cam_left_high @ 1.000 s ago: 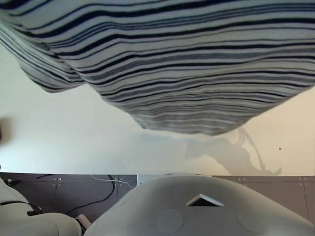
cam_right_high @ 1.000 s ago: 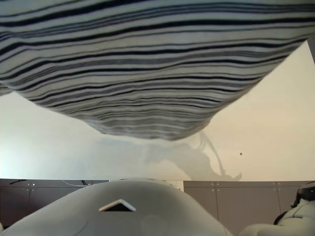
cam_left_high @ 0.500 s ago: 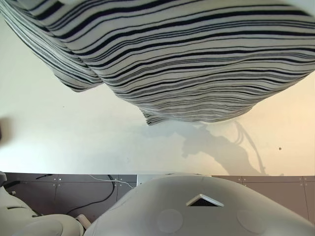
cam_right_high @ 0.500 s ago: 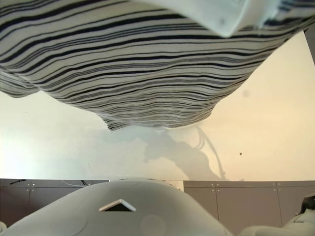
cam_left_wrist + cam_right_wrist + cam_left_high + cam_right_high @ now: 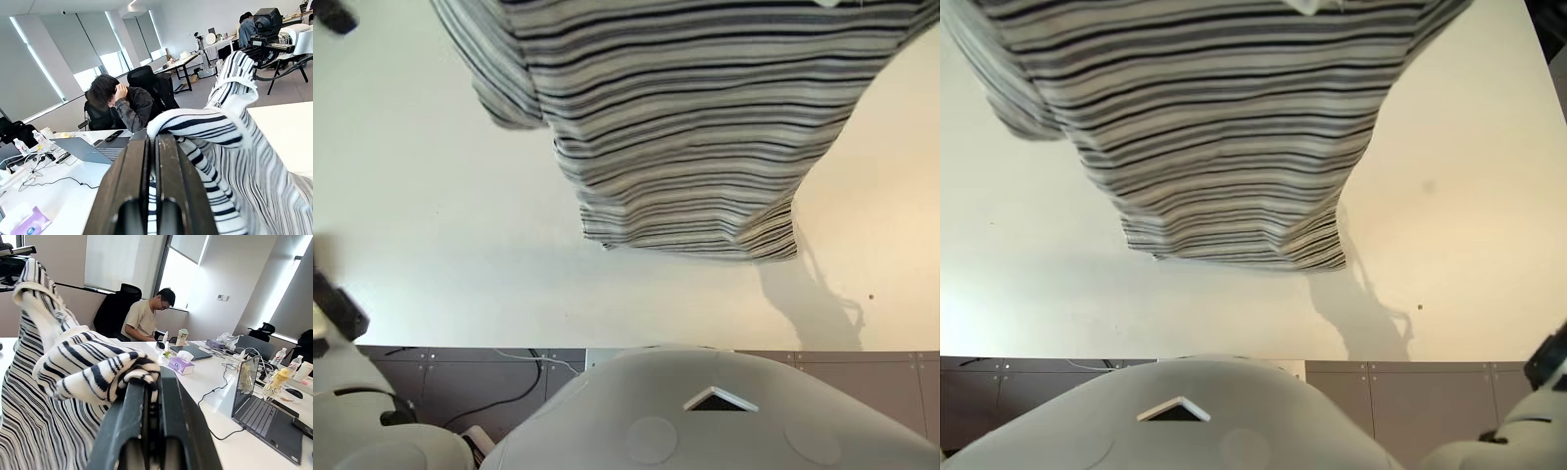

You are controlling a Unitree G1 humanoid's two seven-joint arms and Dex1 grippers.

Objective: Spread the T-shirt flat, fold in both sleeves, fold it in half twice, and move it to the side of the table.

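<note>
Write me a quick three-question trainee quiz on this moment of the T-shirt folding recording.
1. True or false: the T-shirt lies spread flat on the table.
2. What holds the T-shirt? A) a person's hand; B) the left claw and the right claw, each shut on fabric; C) nothing, it rests loose.
3. Fill in: the T-shirt's pattern is ____.

Key: 1 false, it hangs from the claws over the table; 2 B; 3 striped.
</note>
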